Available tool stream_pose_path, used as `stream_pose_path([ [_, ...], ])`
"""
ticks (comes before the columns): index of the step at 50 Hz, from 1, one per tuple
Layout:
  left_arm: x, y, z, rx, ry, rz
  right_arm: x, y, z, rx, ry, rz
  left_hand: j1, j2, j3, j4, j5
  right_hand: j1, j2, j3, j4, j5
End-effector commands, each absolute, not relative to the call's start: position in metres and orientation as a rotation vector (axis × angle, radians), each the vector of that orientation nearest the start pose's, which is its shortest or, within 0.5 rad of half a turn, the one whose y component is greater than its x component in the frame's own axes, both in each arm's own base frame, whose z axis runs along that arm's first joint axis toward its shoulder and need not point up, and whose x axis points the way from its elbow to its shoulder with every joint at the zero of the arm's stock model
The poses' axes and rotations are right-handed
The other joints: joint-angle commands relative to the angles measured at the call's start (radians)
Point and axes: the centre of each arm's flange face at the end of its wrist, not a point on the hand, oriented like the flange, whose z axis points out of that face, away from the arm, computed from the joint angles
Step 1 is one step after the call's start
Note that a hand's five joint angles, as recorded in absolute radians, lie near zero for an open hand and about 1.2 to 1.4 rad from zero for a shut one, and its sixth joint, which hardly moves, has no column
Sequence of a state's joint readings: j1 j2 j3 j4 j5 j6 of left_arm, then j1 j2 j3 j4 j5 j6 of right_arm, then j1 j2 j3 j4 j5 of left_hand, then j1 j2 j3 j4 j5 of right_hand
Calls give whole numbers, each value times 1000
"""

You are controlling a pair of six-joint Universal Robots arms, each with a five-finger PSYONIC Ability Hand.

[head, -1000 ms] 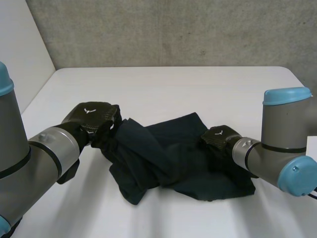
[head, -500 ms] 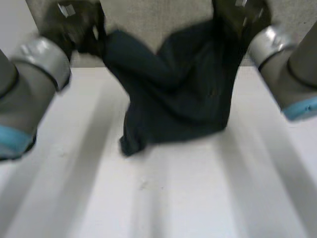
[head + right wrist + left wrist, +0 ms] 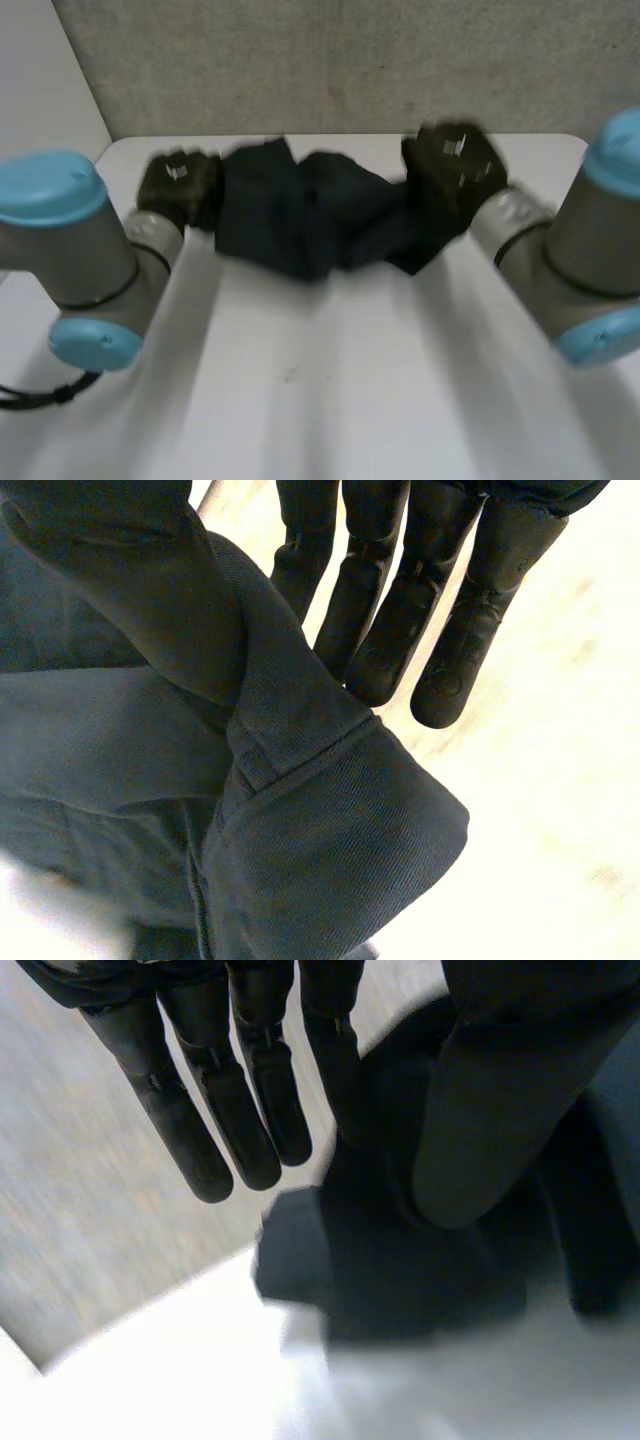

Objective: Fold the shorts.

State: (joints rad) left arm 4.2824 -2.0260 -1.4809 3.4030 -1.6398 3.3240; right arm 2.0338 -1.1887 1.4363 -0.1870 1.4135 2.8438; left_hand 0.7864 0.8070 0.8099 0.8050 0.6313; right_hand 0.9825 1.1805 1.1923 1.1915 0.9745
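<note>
Over the far half of the white table [image 3: 330, 380], in the head view, we see the dark shorts [image 3: 300, 215] strung between the left hand [image 3: 178, 185] and the right hand [image 3: 455, 170], sagging in the middle; both arms reach forward. We judge the cloth soft, light and limp, best taken at hem or waistband corners. In the left wrist view, we find the fingers [image 3: 205, 1130] nearly straight, the thumb [image 3: 500, 1110] pinning a bunched edge against the nearest one. In the right wrist view, the thumb [image 3: 120, 590] pinches a stitched hem against straight fingers [image 3: 450, 640].
</note>
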Motion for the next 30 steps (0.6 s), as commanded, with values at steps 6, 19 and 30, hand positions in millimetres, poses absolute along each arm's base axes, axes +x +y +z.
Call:
stream_pose_path([
  [6,-267,-264,186,744,2445,-2001,300,-252,176,-1068,2071,-1780,-215,-235,-238,-233,-234,414,216,204,205,247],
  [19,-251,-202,204,808,2448,-2029,289,-242,165,-1078,2190,-1630,-215,-235,-238,-233,-234,414,216,204,205,247],
  [30,-252,-172,168,952,2557,-1873,289,-242,167,-994,2203,-1597,-206,-227,-229,-225,-225,414,216,204,205,247],
])
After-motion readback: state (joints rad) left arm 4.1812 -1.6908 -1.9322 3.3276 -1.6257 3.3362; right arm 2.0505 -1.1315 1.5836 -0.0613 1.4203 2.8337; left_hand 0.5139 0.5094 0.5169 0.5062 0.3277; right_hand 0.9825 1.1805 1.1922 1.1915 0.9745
